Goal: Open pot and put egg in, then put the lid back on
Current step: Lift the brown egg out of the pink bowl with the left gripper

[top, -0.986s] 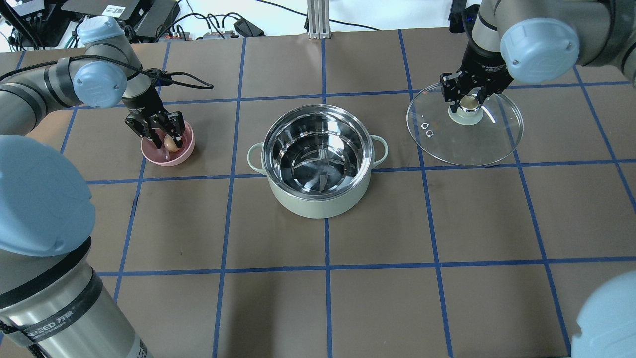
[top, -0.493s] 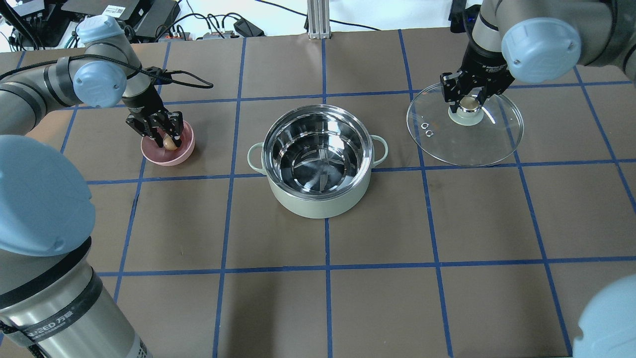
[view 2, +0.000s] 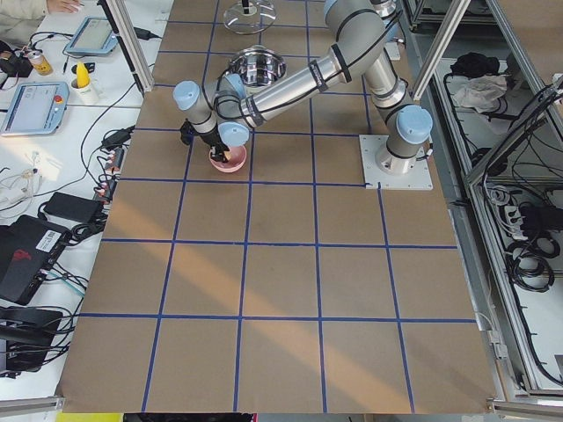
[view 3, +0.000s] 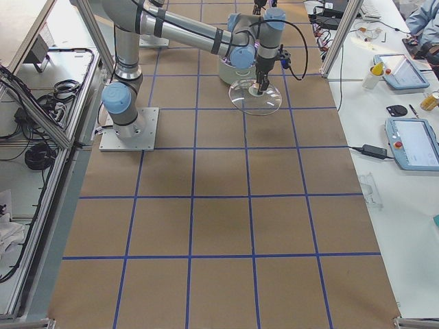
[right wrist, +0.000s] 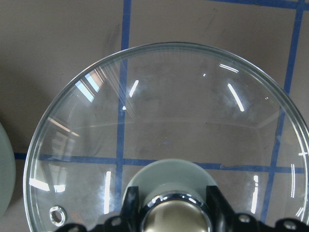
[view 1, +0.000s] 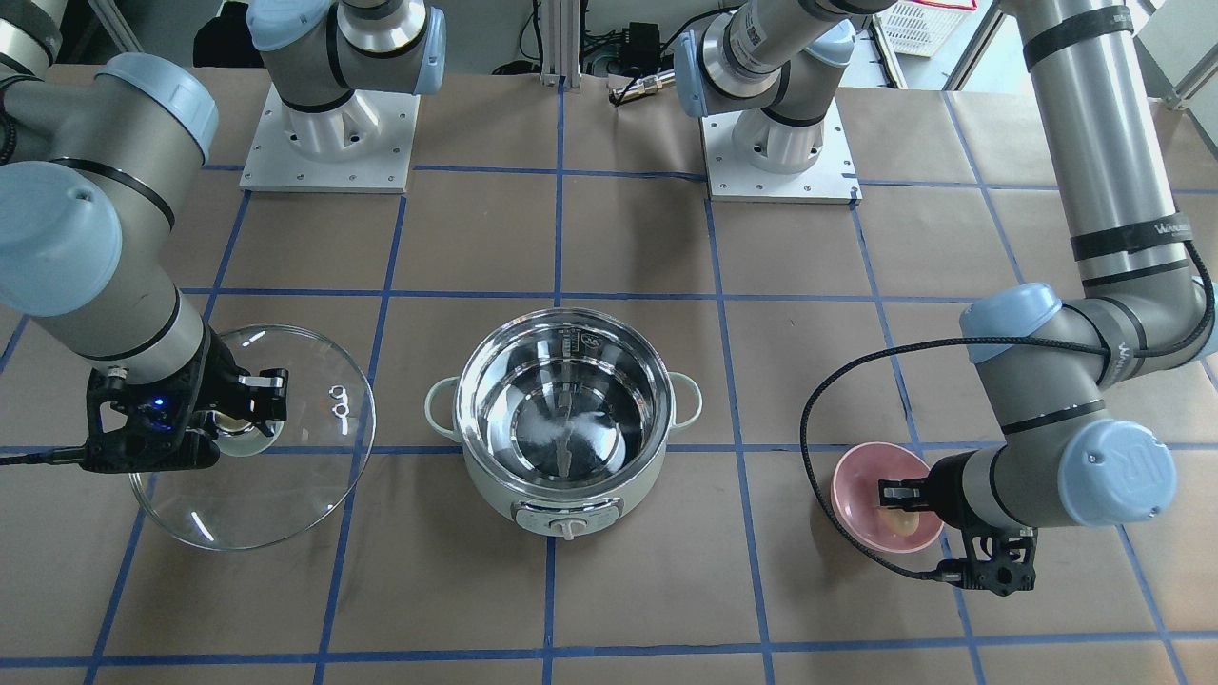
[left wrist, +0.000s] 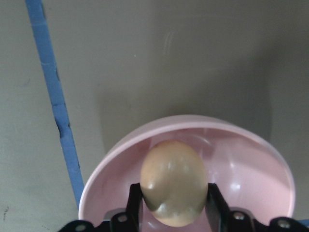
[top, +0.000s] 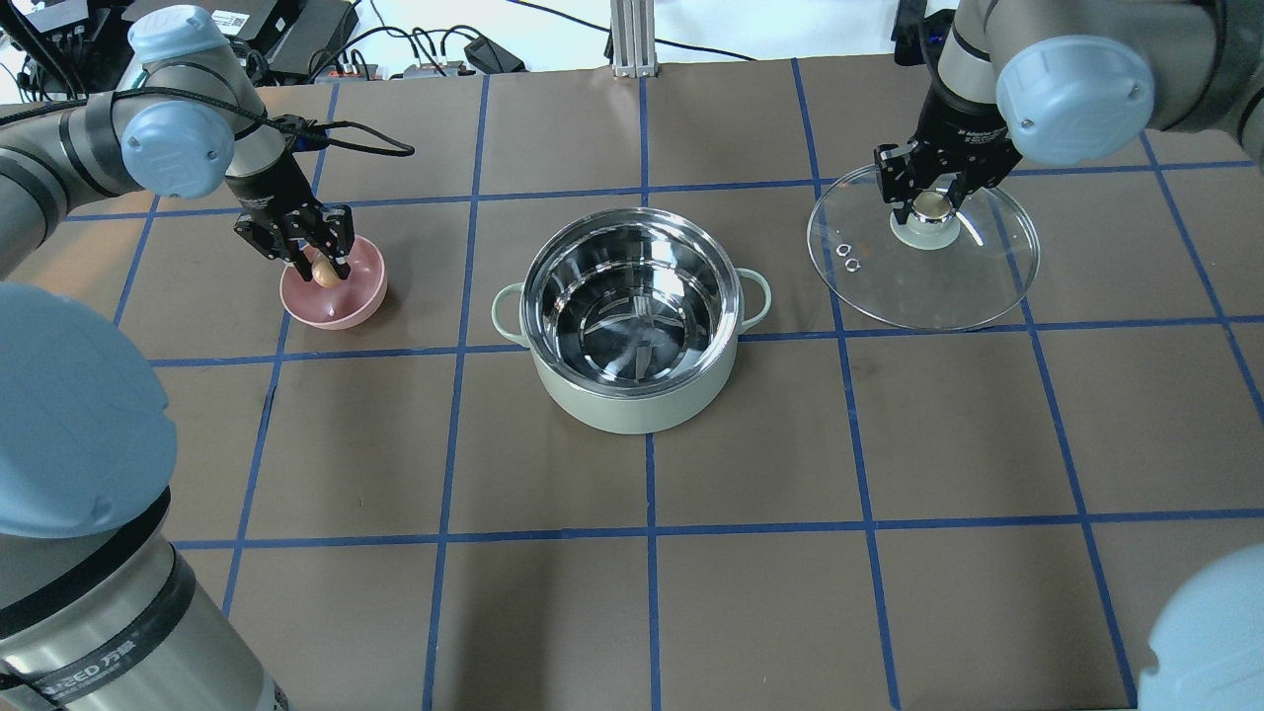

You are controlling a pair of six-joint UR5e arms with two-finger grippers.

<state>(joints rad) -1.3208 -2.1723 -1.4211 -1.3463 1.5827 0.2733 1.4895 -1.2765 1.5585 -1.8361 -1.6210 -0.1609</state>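
The round mint-green electric pot (top: 632, 410) stands uncovered at the middle of the brown counter (top: 750, 474), its polished steel inside bare, so the opening is done while egg and re-lidding remain. The left hand (top: 318, 269) grips the smooth tan oval egg (left wrist: 174, 181) just over the glossy pink bowl (top: 357, 296). The right hand (top: 928, 207) is closed about the beige ball knob (right wrist: 176, 220) of the round clear glass lid (top: 948, 281), which is held above the counter, apart from the pot on the robot's right.

Bright overhead light streaks white glare across the glass lid (right wrist: 193, 96) and steel pot (top: 632, 407), with soft shadows on the counter (top: 889, 444).
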